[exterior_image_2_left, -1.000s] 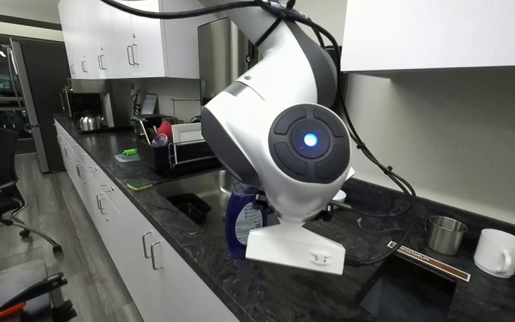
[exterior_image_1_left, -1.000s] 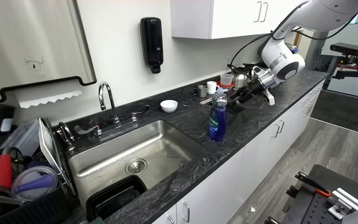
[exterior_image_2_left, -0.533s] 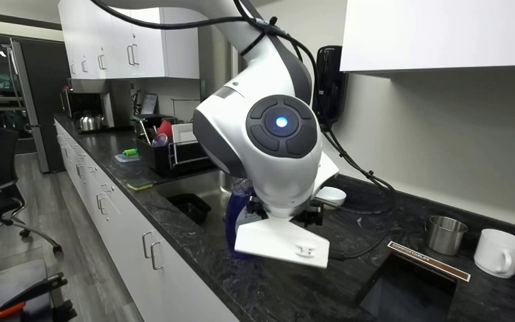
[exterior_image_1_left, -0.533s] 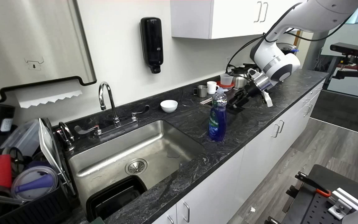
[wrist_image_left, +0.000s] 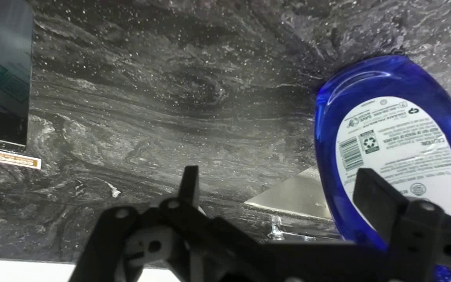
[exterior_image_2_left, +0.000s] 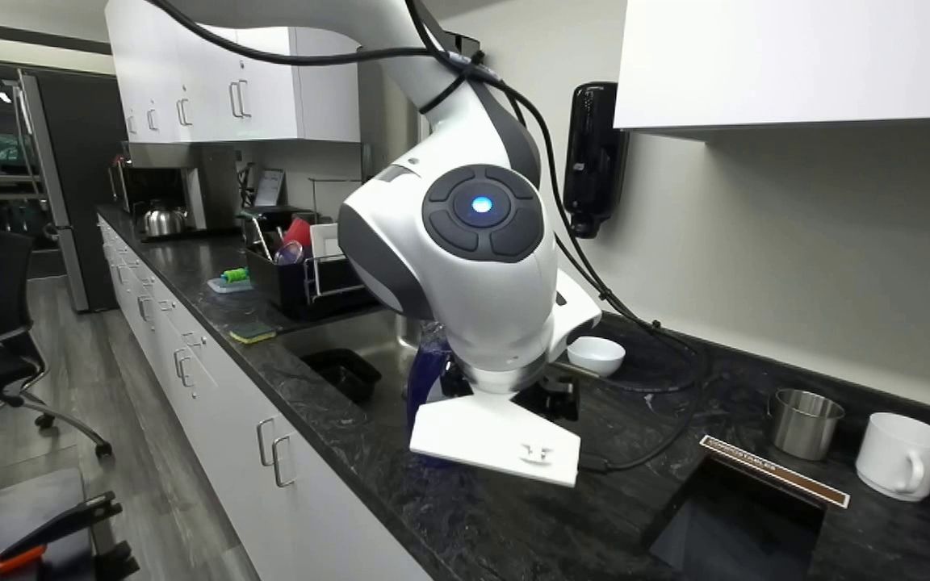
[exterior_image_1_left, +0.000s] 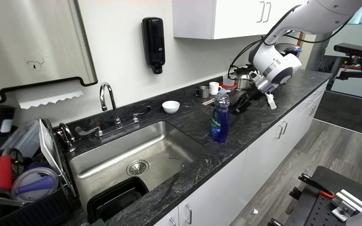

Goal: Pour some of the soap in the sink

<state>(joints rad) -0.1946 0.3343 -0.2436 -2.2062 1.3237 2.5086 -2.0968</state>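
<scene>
Tool hangs spread just beside the blue Palmolive soap bottle, upright on the table right of the sink.

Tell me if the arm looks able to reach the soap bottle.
Probably yes: the gripper is open and nothing visible stands between it and the soap bottle, though a sideways shift seems needed.

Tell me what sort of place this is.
Probably a shared kitchen or break room, perhaps in an office. The steel sink and the loaded dish rack point to a kitchen; the office chair beyond the counter hints at a workplace.
</scene>
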